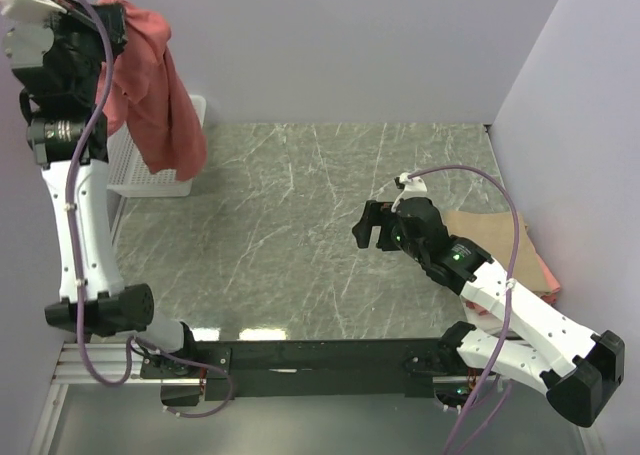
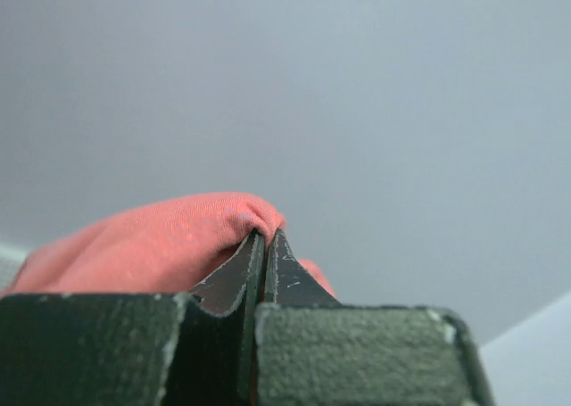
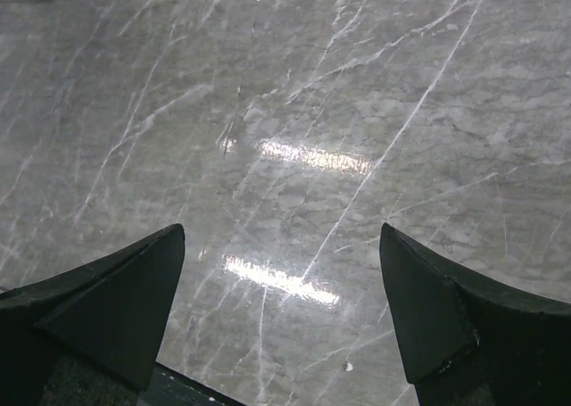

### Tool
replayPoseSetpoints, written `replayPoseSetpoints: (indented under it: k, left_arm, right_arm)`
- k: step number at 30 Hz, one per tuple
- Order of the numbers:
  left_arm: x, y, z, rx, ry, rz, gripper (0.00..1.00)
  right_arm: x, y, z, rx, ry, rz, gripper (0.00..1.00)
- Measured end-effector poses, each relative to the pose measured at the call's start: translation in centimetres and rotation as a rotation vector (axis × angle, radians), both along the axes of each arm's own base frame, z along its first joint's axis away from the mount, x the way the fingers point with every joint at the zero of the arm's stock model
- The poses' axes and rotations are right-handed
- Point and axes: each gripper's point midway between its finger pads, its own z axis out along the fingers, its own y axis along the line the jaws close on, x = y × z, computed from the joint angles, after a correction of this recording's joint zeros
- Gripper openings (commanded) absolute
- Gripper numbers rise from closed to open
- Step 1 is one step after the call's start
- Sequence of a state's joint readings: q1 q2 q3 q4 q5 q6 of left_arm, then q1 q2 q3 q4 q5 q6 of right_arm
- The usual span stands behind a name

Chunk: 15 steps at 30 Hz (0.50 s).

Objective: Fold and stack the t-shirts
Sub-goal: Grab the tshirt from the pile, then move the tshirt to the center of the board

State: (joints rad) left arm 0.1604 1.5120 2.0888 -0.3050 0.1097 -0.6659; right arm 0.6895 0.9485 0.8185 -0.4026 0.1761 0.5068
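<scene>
While the left arm reaches up high at the far left, the left fingers (image 1: 112, 25) are squeezed tight on a bunch of the red t-shirt (image 1: 155, 95). The shirt hangs down from them in the air, all crumpled. Its bottom part hangs in front of the white basket (image 1: 150, 183), which sits on the far left of the table (image 1: 280, 225). I cannot tell if the cloth touches the basket. In the left wrist view, the left fingers (image 2: 266, 250) are pressed together with no gap. The red t-shirt (image 2: 161, 241) bulges out on the left of them, and a small bit shows on the right too. Behind it there is only a plain gray wall (image 2: 375, 94). On the right side, the right fingers (image 1: 368, 227) are spread wide apart and hold nothing. They hang low over the middle of the table and point to the left. In the right wrist view, the right fingers (image 3: 134, 290) stand far apart, and only the shiny gray stone table (image 3: 312, 94) shows between them. At the right edge of the table, behind the right arm, lies a flat pile of folded t-shirts (image 1: 490, 237). The top one is tan, and a pink edge (image 1: 545, 275) peeks out near the wall.
</scene>
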Motion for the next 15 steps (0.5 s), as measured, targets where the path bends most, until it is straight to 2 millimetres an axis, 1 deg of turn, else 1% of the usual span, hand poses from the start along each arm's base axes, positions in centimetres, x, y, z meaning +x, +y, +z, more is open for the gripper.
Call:
replayPoseSetpoints:
  k: [3,6,8,10,12,15]
  left_arm:
    - [-3.3,-1.4,3.2,0.022,-0.098,-0.038,0.0]
    - [-6.4,-2.4,5.4,0.041,-0.178,-0.068,0.0]
    - [-8.1,-3.1,6.3,0.046,-0.217,-0.092,0.0]
    - [-9.3,-3.9,6.7,0.045,-0.243,-0.122,0.0]
    - [-9.9,-4.7,6.8,0.037,-0.259,-0.159,0.0]
    - [-9.4,-6.6,5.6,0.023,-0.24,-0.224,0.0]
  right_arm:
    - [0.0,0.0,0.1,0.003,-0.002,0.002,0.96]
    - [0.0,0.1,0.1,0.004,-0.003,0.003,0.96]
    - [0.0,0.1,0.1,0.004,-0.002,0.004,0.96]
    - [0.0,0.1,0.1,0.005,-0.002,0.005,0.96]
    - [0.0,0.1,0.1,0.006,-0.002,0.007,0.96]
    - [-0.1,0.3,0.2,0.013,-0.003,0.013,0.96]
